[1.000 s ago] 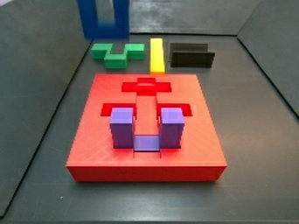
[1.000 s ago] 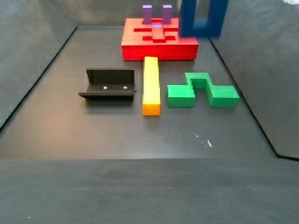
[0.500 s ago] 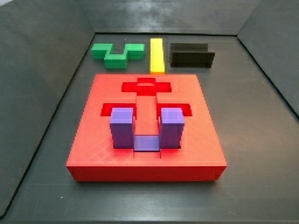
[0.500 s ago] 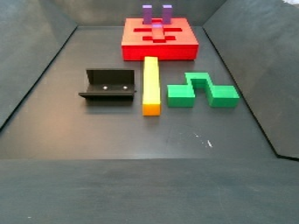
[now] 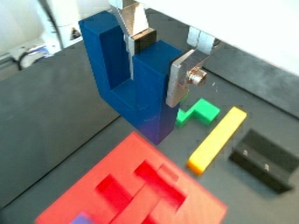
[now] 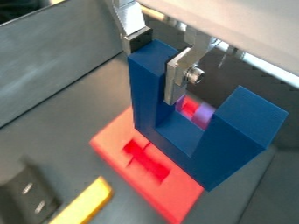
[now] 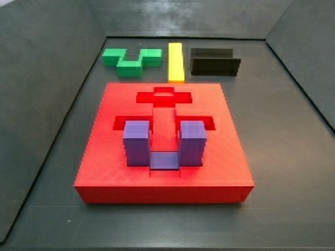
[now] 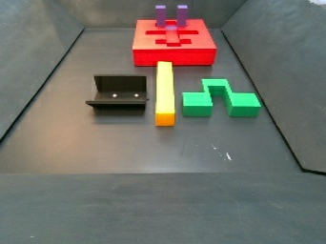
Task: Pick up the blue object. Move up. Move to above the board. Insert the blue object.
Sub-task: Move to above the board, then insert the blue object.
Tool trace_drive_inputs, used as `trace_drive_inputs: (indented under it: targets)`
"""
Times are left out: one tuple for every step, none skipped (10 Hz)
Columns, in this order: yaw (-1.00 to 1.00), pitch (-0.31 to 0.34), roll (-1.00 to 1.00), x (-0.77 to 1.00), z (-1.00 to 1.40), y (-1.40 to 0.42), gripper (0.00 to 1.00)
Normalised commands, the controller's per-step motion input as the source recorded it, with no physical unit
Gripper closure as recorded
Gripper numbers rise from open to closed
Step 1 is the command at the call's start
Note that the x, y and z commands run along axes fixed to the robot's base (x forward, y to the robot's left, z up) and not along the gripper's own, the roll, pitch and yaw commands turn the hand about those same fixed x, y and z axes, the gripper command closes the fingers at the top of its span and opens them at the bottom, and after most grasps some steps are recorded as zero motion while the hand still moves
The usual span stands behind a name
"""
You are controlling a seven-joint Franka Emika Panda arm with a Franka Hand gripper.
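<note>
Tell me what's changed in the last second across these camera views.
A second ago the blue object showed at the top edge of both side views; it has since left them, lifted up out of frame. The wrist views show it held in the gripper, hanging above the board. The purple block in the board, the green block, the yellow bar and the black box have not moved.

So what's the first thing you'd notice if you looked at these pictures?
In both wrist views the blue object fills the middle, pinched by the gripper and hanging above the board. In both side views the big red board stands out, with a purple U-shaped block standing in it. Beyond it lie a green block, a yellow bar and a black box.
</note>
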Motion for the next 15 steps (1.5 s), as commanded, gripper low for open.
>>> trace_drive_inputs:
  targets:
    - [-0.02,0.174,0.08,0.3,0.14,-0.6,1.0]
    - [-0.01,0.109,0.04,0.16,0.08,-0.28,1.0]
    - [0.0,0.064,0.04,0.09,0.06,-0.18,1.0]
    - [0.0,0.0,0.0,0.0,-0.04,0.0,1.0]
    - [0.0,0.0,0.08,0.24,-0.43,0.01,1.0]
    - [0.06,-0.031,0.0,0.78,-0.93,0.18,1.0]
    - [0.08,-0.043,-0.03,0.79,-0.97,0.31,1.0]
    - [0.1,-0.056,0.0,0.73,-0.97,0.31,1.0]
    - [0.09,-0.046,0.0,0.69,-0.94,0.21,1.0]
    - [0.06,-0.059,0.0,0.63,-0.94,0.19,1.0]
    - [0.0,-0.076,0.0,0.56,-0.93,0.17,1.0]
    - [0.0,-0.071,0.03,0.49,-0.89,0.16,1.0]
    - [0.0,-0.073,0.05,0.32,-0.83,0.13,1.0]
    - [0.05,-0.093,0.03,0.05,-0.74,0.11,1.0]
    - [0.08,-0.031,0.1,0.0,-0.49,0.0,1.0]
